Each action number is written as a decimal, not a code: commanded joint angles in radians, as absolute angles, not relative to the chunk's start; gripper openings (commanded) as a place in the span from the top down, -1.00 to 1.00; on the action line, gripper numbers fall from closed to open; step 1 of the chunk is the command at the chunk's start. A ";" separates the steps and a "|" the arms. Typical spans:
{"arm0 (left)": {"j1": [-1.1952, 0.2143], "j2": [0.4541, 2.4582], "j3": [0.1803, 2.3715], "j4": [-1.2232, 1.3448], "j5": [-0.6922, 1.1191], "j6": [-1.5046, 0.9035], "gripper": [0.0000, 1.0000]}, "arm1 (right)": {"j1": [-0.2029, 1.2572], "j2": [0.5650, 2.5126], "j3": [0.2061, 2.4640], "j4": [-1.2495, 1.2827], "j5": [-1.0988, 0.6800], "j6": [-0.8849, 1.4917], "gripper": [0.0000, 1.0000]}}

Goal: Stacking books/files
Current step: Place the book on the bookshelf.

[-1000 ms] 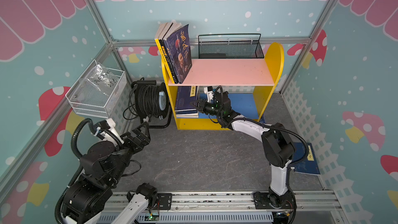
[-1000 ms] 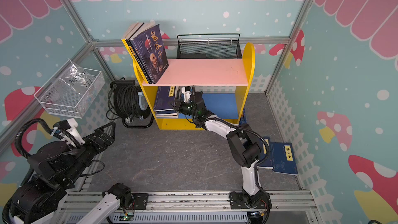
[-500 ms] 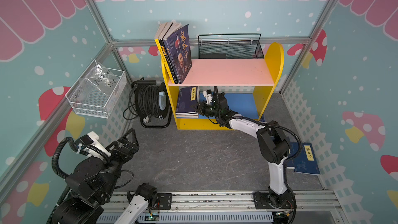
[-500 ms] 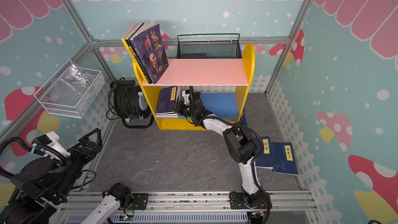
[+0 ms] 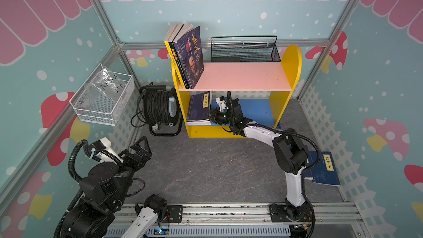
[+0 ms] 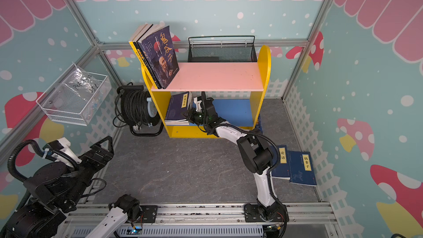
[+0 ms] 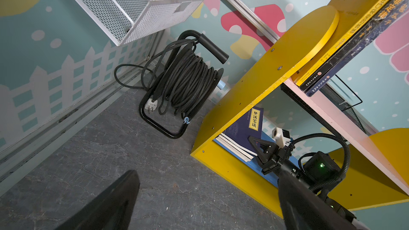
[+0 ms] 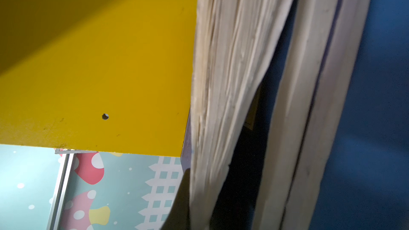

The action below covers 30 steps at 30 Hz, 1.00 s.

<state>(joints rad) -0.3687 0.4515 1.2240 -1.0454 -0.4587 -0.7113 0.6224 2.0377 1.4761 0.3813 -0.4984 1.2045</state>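
A stack of thin navy books (image 5: 198,111) (image 6: 176,109) lies at the left end of the yellow bookshelf's (image 5: 229,132) lower level. My right gripper (image 5: 210,117) (image 6: 186,116) reaches in there and is shut on the page edge of the top navy book (image 8: 221,85), which bows up off the ones under it. Purple, black and yellow books (image 5: 191,58) (image 6: 161,58) stand upright on the pink top shelf. Two navy books (image 6: 299,167) lie on the floor at the right. My left gripper (image 5: 140,148) (image 7: 207,178) hangs open over the floor, front left.
A black cable reel (image 5: 160,108) stands left of the bookshelf, under a white wire basket (image 5: 103,98) on the wall. A black mesh basket (image 5: 245,49) hangs on the back wall, behind the top shelf. Grey floor stretches between the two arms.
My right gripper has lowered slightly at the book stack. The left arm has pulled back toward the front left corner, its gripper still open.
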 commanded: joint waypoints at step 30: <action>-0.366 0.436 1.172 -1.029 -0.440 -0.760 -0.99 | 0.629 2.043 1.503 0.399 -0.466 1.229 1.00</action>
<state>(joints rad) -0.3687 0.4362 1.1824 -1.0348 -0.4480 -0.7486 0.6235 2.0350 1.4708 0.3809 -0.4862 1.2282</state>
